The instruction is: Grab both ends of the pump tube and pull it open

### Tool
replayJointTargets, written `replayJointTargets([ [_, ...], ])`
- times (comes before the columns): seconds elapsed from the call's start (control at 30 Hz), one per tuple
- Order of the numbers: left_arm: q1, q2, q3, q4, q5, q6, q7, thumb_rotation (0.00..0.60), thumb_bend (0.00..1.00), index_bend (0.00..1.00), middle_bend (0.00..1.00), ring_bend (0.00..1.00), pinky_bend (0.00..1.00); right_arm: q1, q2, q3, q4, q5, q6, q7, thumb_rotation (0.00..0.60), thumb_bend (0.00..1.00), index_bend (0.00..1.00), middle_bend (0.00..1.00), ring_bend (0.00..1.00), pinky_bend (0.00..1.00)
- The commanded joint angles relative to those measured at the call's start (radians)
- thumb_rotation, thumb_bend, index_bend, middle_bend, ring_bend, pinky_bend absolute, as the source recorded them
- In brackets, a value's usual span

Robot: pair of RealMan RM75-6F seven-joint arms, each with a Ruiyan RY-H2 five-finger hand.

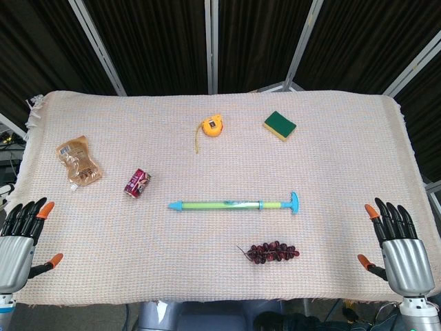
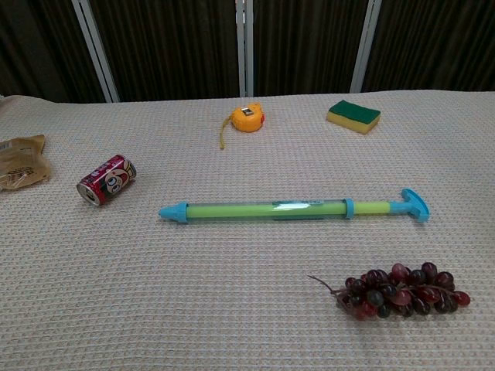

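The pump tube [image 1: 234, 204] [image 2: 294, 209] lies flat across the middle of the cloth-covered table, a green barrel with a blue nozzle tip at its left end and a blue T-handle at its right end. My left hand [image 1: 21, 241] hovers at the near left corner, fingers spread, holding nothing. At the near right corner my right hand [image 1: 396, 245] is likewise spread and empty. Both hands are far from the tube's ends. Neither hand shows in the chest view.
A bunch of dark grapes [image 1: 273, 252] [image 2: 401, 291] lies just in front of the tube's right half. A red can [image 1: 137, 183] [image 2: 107, 179] and a snack pouch [image 1: 78, 161] sit left. An orange tape measure [image 1: 211, 127] and a green-yellow sponge [image 1: 279, 125] lie farther back.
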Motion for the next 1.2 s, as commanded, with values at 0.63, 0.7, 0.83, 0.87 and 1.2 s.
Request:
replayJointTargets([
  [0.63,-0.032,-0.039,-0.023,0.010,-0.095,-0.079,0.068,0.600,0.00,0.00,0.00,0.00,0.00,0.346,-0.089,0.129,0.119,0.291,-0.568,0.188,0.600,0.00,0.10,0.96,0.96,0.99],
  [0.7,-0.036,-0.047,-0.028,0.016,-0.114,-0.088,0.082,0.600,0.00,0.00,0.00,0.00,0.00,0.403,-0.116,0.147,0.158,0.330,-0.644,0.184,0.600,0.00,0.16,0.97,0.98,1.00],
  [0.83,-0.044,-0.059,-0.039,0.029,-0.153,-0.105,0.096,0.600,0.00,0.00,0.00,0.00,0.00,0.489,-0.161,0.166,0.213,0.389,-0.745,0.148,0.600,0.11,0.25,0.99,0.99,1.00],
  [0.87,-0.046,-0.061,-0.041,0.032,-0.158,-0.108,0.098,0.600,0.00,0.00,0.00,0.00,0.00,0.502,-0.169,0.168,0.220,0.396,-0.757,0.138,0.600,0.12,0.27,0.99,1.00,1.00],
  [1.2,-0.069,-0.080,-0.058,0.059,-0.215,-0.141,0.098,0.600,0.00,0.00,0.00,0.00,0.00,0.652,-0.315,0.172,0.324,0.564,-0.852,-0.049,0.600,0.17,0.37,1.00,1.00,1.00],
])
